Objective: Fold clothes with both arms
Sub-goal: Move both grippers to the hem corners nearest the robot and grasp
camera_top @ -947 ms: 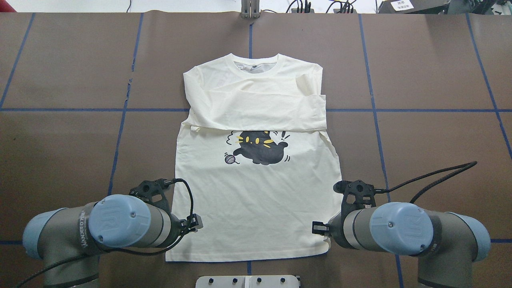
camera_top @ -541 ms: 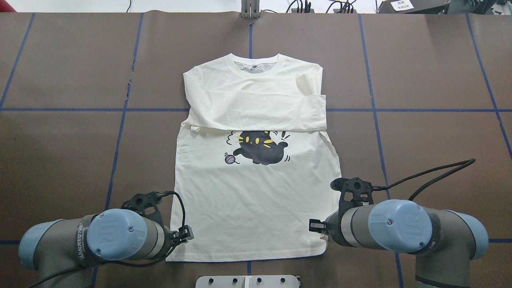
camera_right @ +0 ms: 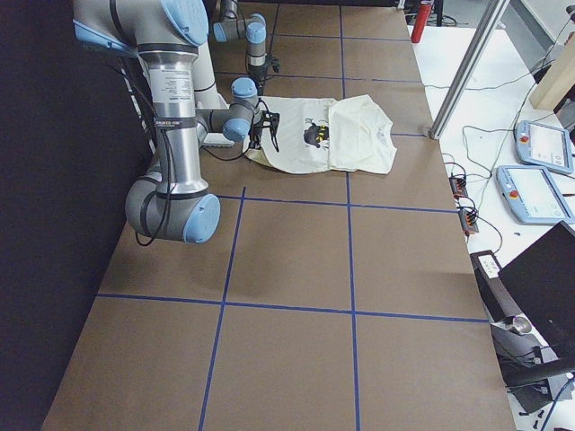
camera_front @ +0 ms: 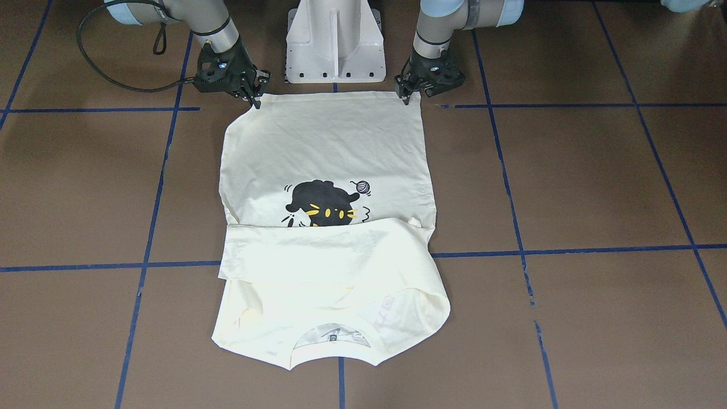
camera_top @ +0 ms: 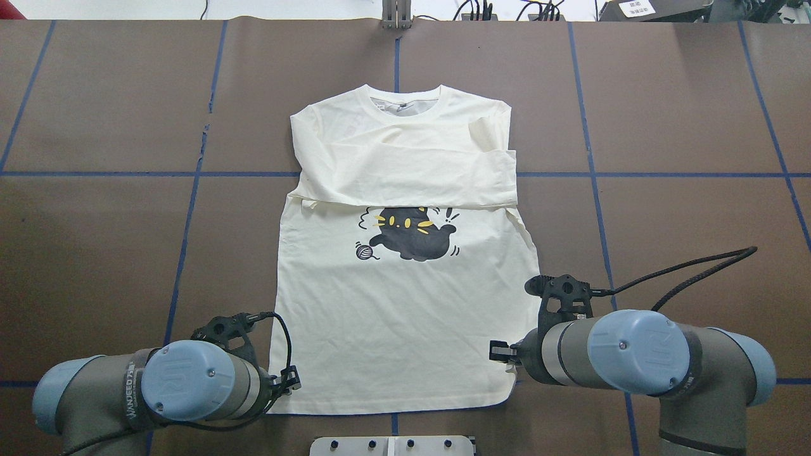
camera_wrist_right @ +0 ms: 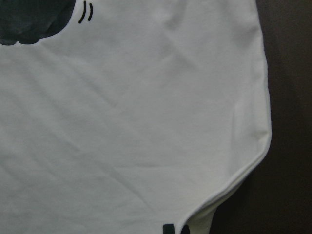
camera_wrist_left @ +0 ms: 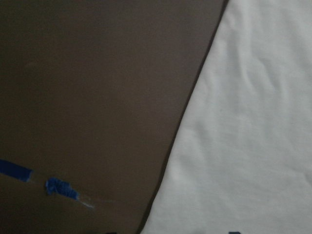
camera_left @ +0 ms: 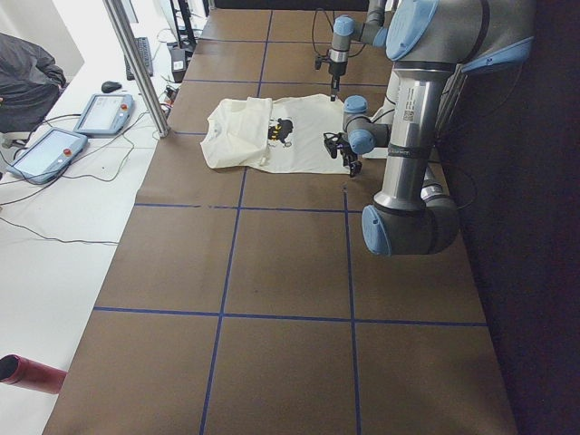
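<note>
Now the shirt [camera_top: 405, 316] lies flat and print-up in the middle of the brown surface [camera_top: 95, 253]. In the overhead view its collar is at 12 o'clock and its hem at 6. The sleeves are folded in across the chest and cover the top of the cat print [camera_top: 412, 235].

The left gripper [camera_top: 288, 380] sits at the hem's 7 o'clock corner, right at the cloth's edge. The right gripper [camera_top: 500, 350] is on the side edge near 5 o'clock, just above the rounded corner.

Against a moment ago, the left gripper has slid toward 6 o'clock, from partway up the side edge down to the corner. The right one has barely shifted, but the shirt's edge there has been drawn in and lifted a little. Both grippers seem to be lining up on the hem corners for a bottom-to-top fold, with only the right one pinching cloth so far.

The left jaws are still spread but closing, and the right ones are pressed nearly together. The right wrist view shows mostly cloth.
</note>
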`<state>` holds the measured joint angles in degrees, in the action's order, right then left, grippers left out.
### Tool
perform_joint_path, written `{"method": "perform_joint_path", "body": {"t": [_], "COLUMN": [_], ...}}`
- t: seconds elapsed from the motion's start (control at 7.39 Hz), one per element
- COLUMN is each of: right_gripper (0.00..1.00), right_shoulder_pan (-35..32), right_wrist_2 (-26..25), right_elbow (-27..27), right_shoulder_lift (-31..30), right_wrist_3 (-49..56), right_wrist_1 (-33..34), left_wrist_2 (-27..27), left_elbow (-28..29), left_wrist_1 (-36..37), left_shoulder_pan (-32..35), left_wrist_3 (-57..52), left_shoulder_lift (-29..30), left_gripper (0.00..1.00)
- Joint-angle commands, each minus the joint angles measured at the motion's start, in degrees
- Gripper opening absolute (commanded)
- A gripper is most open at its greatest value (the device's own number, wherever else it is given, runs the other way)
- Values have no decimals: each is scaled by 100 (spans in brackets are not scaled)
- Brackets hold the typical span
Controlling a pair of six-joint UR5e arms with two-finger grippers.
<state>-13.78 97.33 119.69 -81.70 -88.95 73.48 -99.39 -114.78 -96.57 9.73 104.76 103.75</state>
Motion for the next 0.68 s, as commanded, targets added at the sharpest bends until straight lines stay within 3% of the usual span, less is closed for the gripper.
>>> {"method": "perform_joint_path", "body": {"t": [0.0,0.41,0.54], "right_gripper": [0,0,0], "right_shoulder_pan": [-37,-45,-46], "right_wrist_2": [14,14,14], "right_elbow": [-7,-7,-7], "right_shoulder_lift": [-4,-4,-4], "right_wrist_3": [1,1,1], "right_wrist_1": [-35,-35,-35], "left_wrist_2": [-1,-19,-45], "left_elbow": [43,8,-18], "left_wrist_1": [7,7,7], "left_shoulder_pan": [-15,-15,-15], "left_wrist_3": [18,10,1], "left_shoulder_lift": [-4,5,13], "left_gripper": [52,14,7]}}
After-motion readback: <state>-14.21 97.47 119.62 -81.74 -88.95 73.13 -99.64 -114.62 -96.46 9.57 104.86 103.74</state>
